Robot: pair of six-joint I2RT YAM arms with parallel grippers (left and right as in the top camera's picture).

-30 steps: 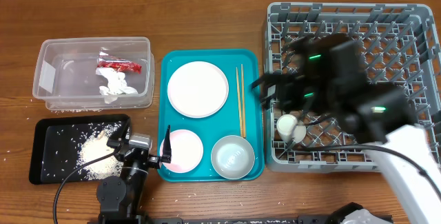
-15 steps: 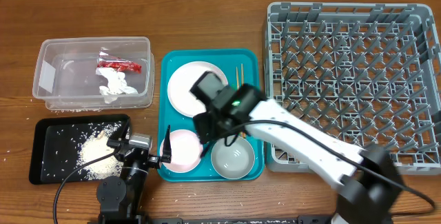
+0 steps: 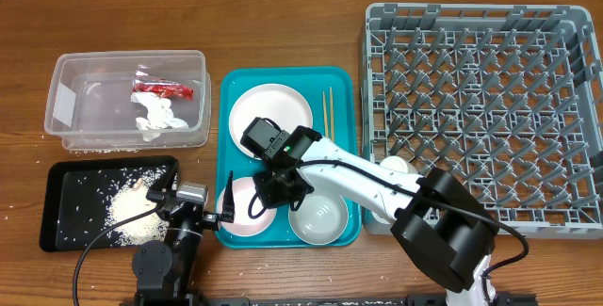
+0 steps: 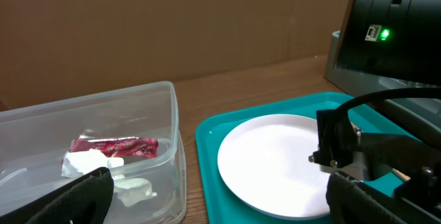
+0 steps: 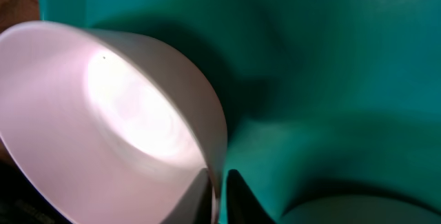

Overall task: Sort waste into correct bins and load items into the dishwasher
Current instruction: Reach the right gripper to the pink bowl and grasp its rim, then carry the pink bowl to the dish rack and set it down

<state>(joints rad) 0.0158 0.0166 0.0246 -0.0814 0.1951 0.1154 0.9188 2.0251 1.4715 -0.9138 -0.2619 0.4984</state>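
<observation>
- The right gripper (image 5: 218, 186) straddles the rim of the pale-pink bowl (image 3: 242, 212), with one finger on each side. We cannot tell whether the clamp is complete.
- The bowl sits in the teal tray (image 3: 229, 99), at the left corner nearest the robot, just beside the white bowl (image 3: 318, 217).
- We judge the step in hand to be gripping this bowl for transfer to the dish rack (image 3: 471, 14).
- We seat the rim deep between the pads and close firmly before lifting (a thin, smooth rim probably slips).
- We raise the pink bowl straight up to clear the tray lip, then carry it over the white bowl and the chopsticks (image 3: 329, 136).
- The left gripper (image 3: 217, 214) is spread wide and holds nothing. It waits just beside the tray's left edge near the pink bowl, so we keep the lift away from it.
- Most of the rack's pegs offer open room. The white cup (image 3: 396, 167) sits at its front-left.
</observation>
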